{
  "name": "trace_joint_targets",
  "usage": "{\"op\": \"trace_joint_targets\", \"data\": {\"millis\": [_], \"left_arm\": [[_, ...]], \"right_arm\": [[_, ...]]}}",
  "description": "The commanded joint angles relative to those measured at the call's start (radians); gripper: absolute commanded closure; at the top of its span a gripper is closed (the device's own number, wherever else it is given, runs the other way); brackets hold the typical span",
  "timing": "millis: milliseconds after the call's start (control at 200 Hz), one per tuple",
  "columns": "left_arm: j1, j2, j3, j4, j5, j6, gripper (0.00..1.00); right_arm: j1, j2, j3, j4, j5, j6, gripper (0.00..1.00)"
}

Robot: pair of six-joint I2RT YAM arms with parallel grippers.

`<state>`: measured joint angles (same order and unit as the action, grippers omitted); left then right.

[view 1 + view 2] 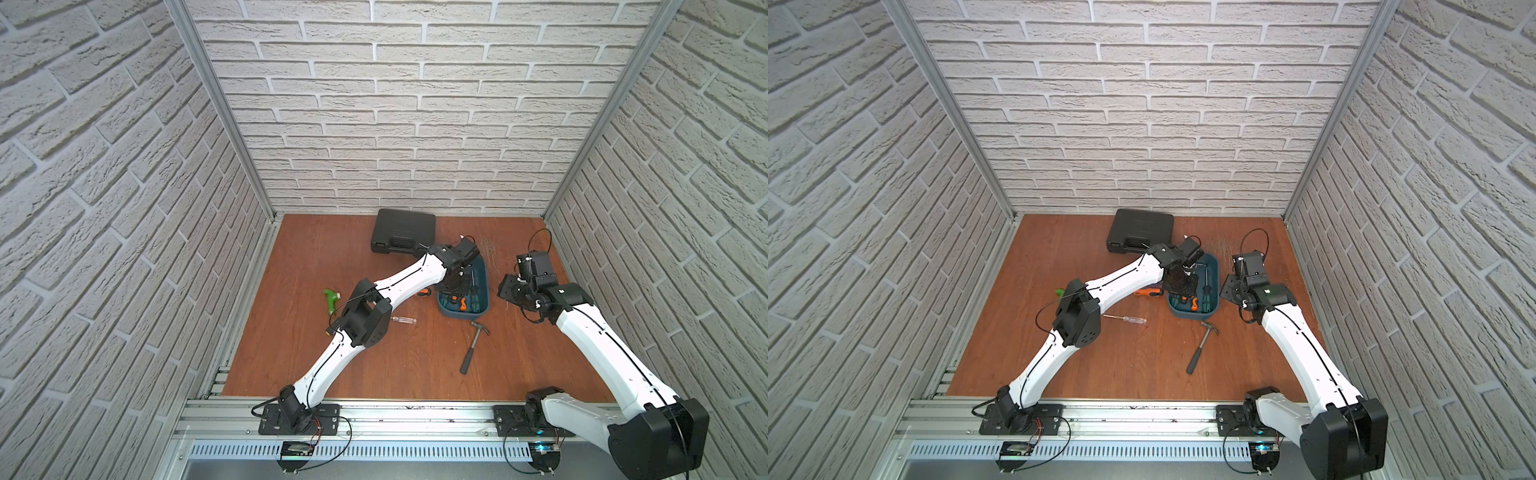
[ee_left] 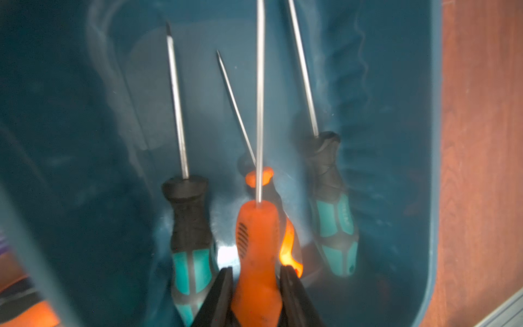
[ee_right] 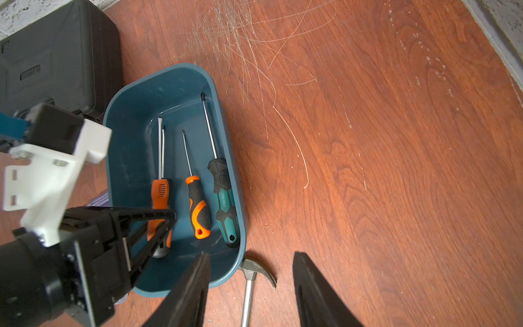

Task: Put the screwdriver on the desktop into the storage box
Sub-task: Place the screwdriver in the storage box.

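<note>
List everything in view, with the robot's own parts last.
desktop: one, reddish-brown, under everything
box: one, teal, mid-desktop
case: one, black, behind the box by the back wall
hammer: one, grey head and black grip, on the desktop in front of the box
teal screwdrivers: two, teal-black, lying in the box
boxed orange-black screwdriver: one, lying between them
orange screwdriver: one, held inside the box
loose orange-black screwdriver: one, on the desktop beside the box
clear screwdriver: one, clear handle, on the desktop
green tool: one, on the desktop by the left arm
left gripper: shut on the orange screwdriver
right gripper: open, empty, beside the box
</note>
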<state>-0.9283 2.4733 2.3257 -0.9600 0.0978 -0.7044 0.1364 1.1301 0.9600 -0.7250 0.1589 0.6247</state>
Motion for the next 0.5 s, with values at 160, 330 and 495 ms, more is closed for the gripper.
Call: {"op": "trace_joint_targets", "data": {"millis": [160,330,495], "left_arm": [[0.008,0.006,0.028,-0.009,-0.026,-0.030,0.49],[0.005,-0.052,-0.009,0.043,-0.022,-0.032,0.41],[-0.004,-0.254,-0.219,0.251,-0.093,-0.032,0.41]], "right_arm": [[-0.006,0.026,0.036,0.007,-0.014,0.001,0.47],[-0.006,0.035,0.040,0.011,-0.024,-0.001,0.47],[-0.004,0.062,0.063,0.021,-0.080,-0.031,0.48]]}}
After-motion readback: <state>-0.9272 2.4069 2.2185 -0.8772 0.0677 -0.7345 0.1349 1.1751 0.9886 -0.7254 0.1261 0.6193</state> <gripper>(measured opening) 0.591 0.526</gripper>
